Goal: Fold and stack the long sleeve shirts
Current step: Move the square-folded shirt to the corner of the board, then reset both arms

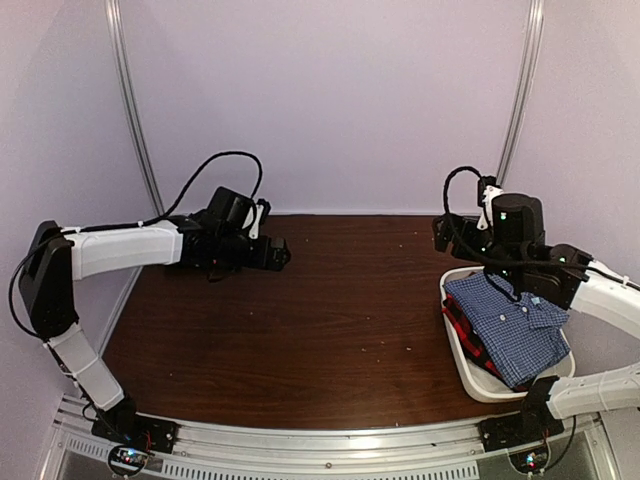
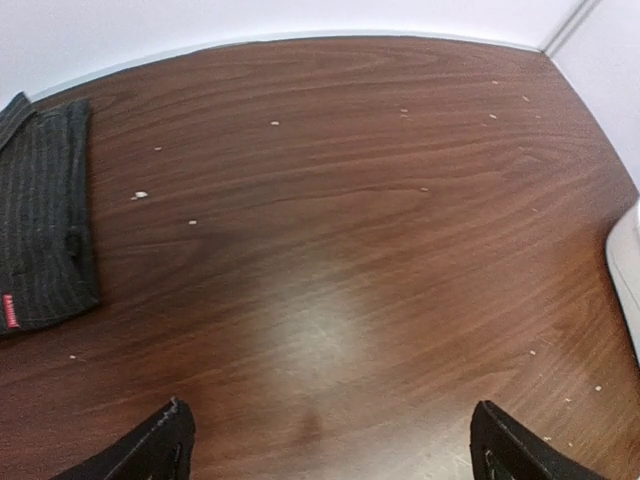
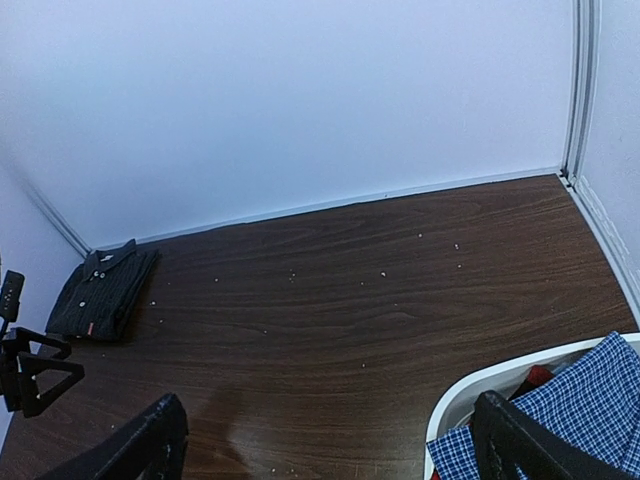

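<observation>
Jaws of the left gripper (image 2: 330,440) stood wide apart over the table (image 2: 350,200), near a folded black shirt (image 2: 40,220). The right gripper (image 3: 330,440) was also spread, empty, beside the tub (image 3: 500,378) holding a blue checked shirt (image 1: 510,325).

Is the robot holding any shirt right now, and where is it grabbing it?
Nothing is held. The left tool and right tool are both open and empty. The black pinstriped shirt lies untouched.

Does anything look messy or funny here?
Little pale crumbs dot the brown table. The blue check shirt sprawls unfolded over the white tub rim, atop a red shirt. The black shirt lies neatly folded.
</observation>
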Controlling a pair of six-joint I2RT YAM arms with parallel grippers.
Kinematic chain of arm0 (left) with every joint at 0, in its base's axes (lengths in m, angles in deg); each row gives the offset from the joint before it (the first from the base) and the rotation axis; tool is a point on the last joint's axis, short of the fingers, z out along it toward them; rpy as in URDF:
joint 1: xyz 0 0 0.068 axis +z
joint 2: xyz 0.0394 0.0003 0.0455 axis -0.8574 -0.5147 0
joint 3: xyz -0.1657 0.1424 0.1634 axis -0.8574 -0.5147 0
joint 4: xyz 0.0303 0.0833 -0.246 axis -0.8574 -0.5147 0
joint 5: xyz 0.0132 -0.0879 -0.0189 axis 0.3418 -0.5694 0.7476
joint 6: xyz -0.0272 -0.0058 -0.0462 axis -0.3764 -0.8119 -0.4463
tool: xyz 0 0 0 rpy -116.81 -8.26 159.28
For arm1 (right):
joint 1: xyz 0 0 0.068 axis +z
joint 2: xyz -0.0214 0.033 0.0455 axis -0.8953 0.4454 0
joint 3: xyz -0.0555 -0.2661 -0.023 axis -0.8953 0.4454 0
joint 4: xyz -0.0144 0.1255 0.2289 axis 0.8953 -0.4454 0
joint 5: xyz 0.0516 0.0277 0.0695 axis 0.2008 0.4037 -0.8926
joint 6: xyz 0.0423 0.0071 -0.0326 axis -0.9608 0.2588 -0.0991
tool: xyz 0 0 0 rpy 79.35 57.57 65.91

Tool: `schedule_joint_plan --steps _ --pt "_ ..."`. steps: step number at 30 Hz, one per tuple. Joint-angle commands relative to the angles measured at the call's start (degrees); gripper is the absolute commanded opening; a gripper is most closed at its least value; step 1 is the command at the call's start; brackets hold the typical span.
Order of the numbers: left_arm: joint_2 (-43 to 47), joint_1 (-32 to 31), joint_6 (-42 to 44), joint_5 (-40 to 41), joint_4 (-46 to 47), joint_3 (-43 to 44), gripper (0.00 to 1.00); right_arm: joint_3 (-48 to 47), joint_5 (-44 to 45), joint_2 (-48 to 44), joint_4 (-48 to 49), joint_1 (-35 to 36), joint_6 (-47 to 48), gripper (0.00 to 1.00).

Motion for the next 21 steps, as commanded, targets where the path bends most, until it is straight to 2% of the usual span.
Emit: schedule_joint_plan --steps 1,9,21 --pt "3.4 -6.0 -2.9 2.0 6.7 -1.9 0.98 2.0 0.2 1.0 1.9 -0.3 0.8 1.0" --pt "9.2 -11.8 -4.7 4.0 12.0 -4.6 0.98 4.2 -0.1 1.3 2.6 -0.3 0.9 1.0" --pt "15.0 -11.9 -2.1 5.7 13.4 -8.0 0.98 4.9 1.6 0.9 1.6 -0.3 0.6 1.0"
